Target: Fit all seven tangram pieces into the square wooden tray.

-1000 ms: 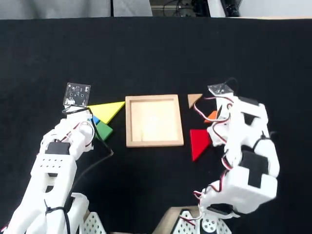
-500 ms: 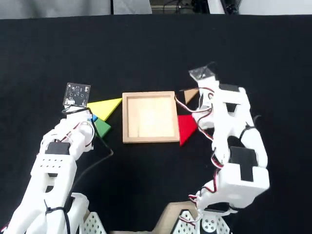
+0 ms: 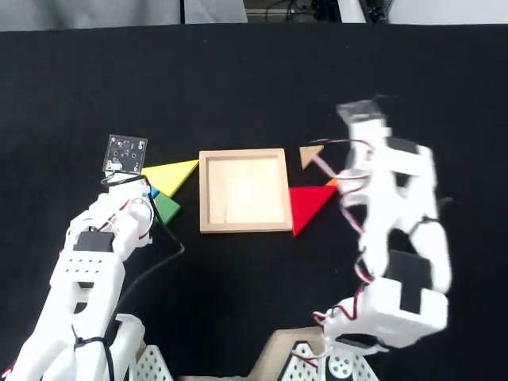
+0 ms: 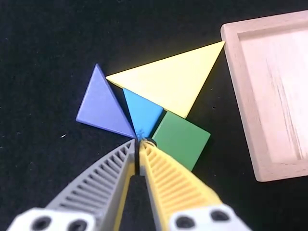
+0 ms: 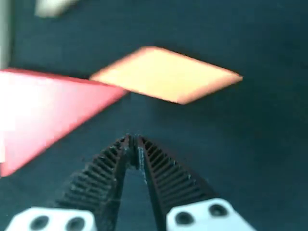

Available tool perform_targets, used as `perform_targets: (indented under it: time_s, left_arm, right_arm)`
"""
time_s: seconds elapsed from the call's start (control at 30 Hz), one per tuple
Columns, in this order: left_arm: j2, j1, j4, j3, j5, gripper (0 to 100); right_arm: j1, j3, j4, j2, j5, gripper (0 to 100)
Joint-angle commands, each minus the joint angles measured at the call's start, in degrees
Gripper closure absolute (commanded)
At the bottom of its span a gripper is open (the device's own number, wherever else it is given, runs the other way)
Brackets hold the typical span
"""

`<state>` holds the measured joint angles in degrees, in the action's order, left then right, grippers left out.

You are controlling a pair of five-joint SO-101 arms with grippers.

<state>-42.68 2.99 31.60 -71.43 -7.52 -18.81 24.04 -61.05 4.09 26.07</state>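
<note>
The left gripper [image 4: 139,142] is pinched closed on nothing, its tips right where the blue triangle [image 4: 103,106], the light-blue piece [image 4: 143,115] and the green square [image 4: 182,139] meet. Closed like that, it reads as a pusher rather than a grasper, set to nudge flat pieces that sit too low to pinch easily. Beyond them the yellow triangle [image 4: 171,82] points a corner at the wooden tray [image 4: 240,96], nearly touching its rim, so this cluster looks staged on that side for sliding in. The right gripper [image 5: 132,140] is likewise drawn together and empty. It hangs above the dark table [image 5: 250,144], just short of the red triangle [image 5: 43,110] and the orange parallelogram [image 5: 166,82], whose corners nearly meet ahead of its tips. In the high view, the red triangle lies with one edge against or just beside the tray's other side, with a small tan triangle [image 3: 309,155] near it. The tray holds no piece, so by my reckoning every one of the seven is yet to be fitted.
</note>
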Motion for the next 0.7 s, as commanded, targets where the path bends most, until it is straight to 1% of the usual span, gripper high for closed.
perform_targets:
  time_s: [0.0, 0.07, 0.17, 0.23, 0.37, 0.53, 0.67]
  left_arm:
    - [-0.1, -0.1, -0.9, 0.4, -0.2, 97]
    - [-0.1, -0.1, -0.9, 0.4, -0.2, 97]
    - [-0.1, -0.1, -0.9, 0.4, -0.2, 97]
    - [-0.1, -0.1, -0.9, 0.3, -0.2, 97]
    - [-0.1, -0.1, -1.0, -0.1, -0.2, 97]
    - [-0.1, -0.1, -1.0, 0.0, -0.2, 97]
    - [-0.1, -0.1, -1.0, 0.1, -0.2, 97]
  right_arm:
    - [-6.1, -3.5, 3.9, -3.0, 0.0, 98.8]
    - [-6.3, -3.5, 5.6, -1.3, 0.8, 98.8]
    - [-6.1, -4.2, 6.3, 4.1, 5.8, 98.8]
    - [-6.6, -5.9, 5.8, 8.5, 7.7, 98.8]
    - [-12.0, -8.7, 4.2, 15.8, 10.2, 98.8]
    - [-19.4, -9.3, 1.9, 19.5, 18.6, 98.8]
    - [-23.6, -8.7, 0.1, 19.9, 23.5, 98.8]
